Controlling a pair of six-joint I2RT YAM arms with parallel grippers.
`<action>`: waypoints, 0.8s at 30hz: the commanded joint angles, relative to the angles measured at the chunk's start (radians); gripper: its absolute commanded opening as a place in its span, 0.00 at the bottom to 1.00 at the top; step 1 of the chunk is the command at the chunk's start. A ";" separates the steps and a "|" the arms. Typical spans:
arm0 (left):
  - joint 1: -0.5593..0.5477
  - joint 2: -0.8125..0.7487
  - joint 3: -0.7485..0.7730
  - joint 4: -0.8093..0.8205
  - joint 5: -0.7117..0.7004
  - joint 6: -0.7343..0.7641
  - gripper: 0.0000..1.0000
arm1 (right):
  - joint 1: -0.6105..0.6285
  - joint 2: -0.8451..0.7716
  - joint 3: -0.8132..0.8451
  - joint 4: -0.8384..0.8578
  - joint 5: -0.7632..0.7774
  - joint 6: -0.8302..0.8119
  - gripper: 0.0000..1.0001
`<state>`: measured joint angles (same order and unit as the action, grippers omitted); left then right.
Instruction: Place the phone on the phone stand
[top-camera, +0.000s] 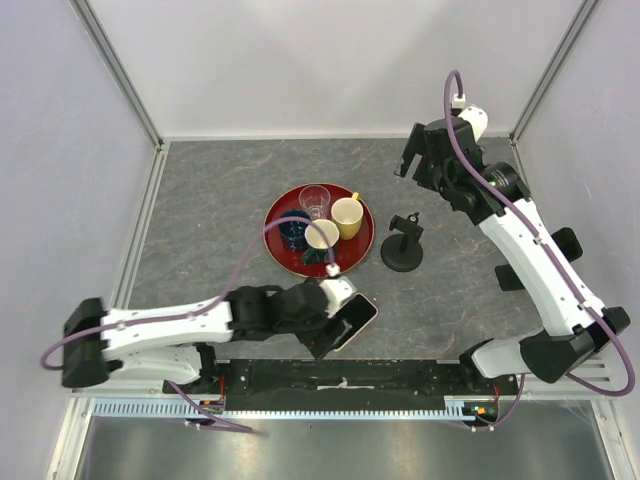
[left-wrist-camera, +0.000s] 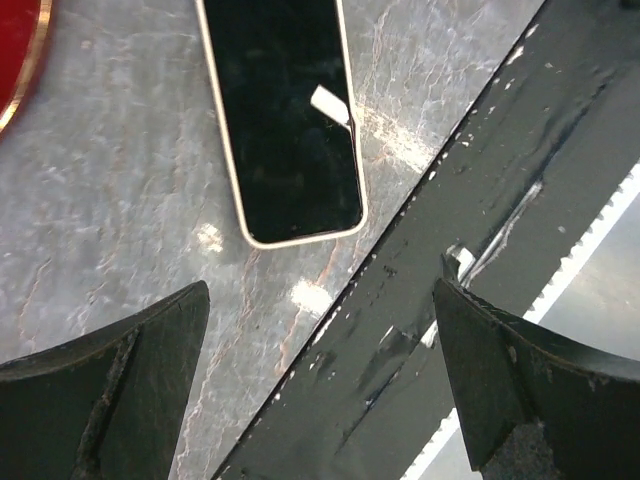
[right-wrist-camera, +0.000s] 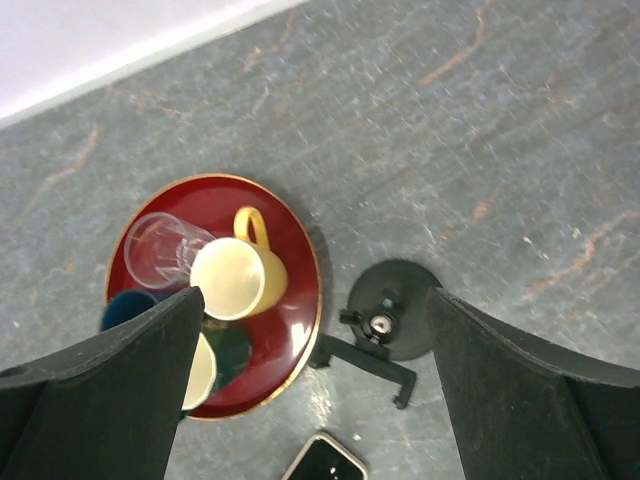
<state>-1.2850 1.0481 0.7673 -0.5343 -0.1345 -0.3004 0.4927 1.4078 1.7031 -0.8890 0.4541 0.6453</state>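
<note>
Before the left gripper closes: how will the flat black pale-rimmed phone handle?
The thin black pale-rimmed phone lies flat on the grey marbled table, so probably only an edge pinch works. Its glossy, reflecting face looks slippery. Likely stiff; it shouldn't roll.

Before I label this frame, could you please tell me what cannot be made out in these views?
1. Left wrist: the top edge cuts off the far end of the phone, and the left edge cuts off all but a sliver of the tray.
2. Right wrist: the bottom edge cuts off most of the phone; a finger of the right tool hides part of the blue cup.
3. Top external: the left tool covers part of the phone.
</note>
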 joint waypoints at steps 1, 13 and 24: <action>0.000 0.212 0.157 -0.013 0.078 0.030 1.00 | -0.017 -0.114 -0.097 -0.012 -0.030 -0.039 0.98; 0.076 0.722 0.481 -0.161 0.136 0.115 1.00 | -0.029 -0.460 -0.319 0.048 0.058 -0.117 0.98; 0.148 0.793 0.506 -0.178 0.213 0.193 1.00 | -0.029 -0.510 -0.326 0.032 0.097 -0.237 0.98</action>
<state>-1.1603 1.8160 1.2312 -0.6903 0.0471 -0.1799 0.4644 0.8955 1.3891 -0.8772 0.5243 0.4698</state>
